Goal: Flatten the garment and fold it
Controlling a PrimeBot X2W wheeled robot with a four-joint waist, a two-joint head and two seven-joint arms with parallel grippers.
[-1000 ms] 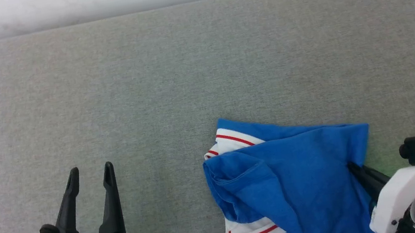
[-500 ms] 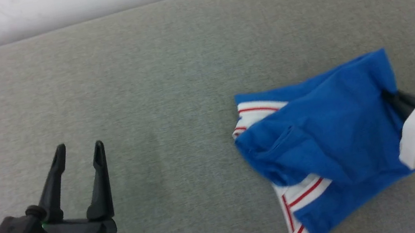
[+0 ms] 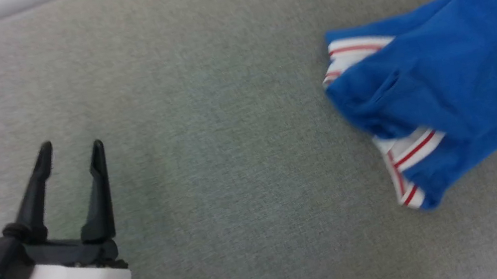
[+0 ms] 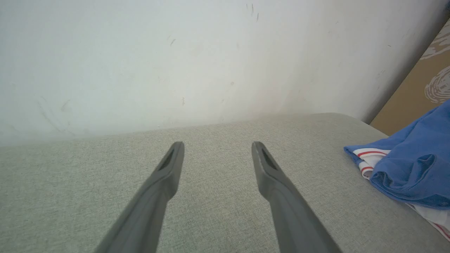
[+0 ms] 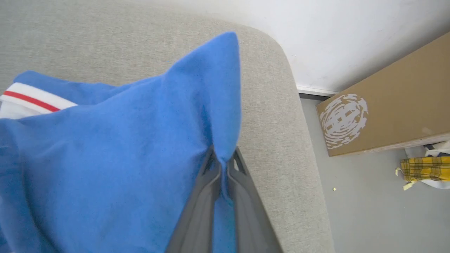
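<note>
— What's new with the shirt?
— Your right gripper is pinched tight on a blue corner and has pulled it further right, near the edge of the grey cushion. It's bunched up, not flat yet.
— And your left gripper?
— Wide open, holding nothing, well apart from the shirt.

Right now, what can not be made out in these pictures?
- Head view: right gripper cut off by the right edge; royal-blue jersey garment partly covers its fingers.
- Every view: folds hide most of the garment.
- Right wrist view: yellow plaid cloth, cut off at the edge.
</note>
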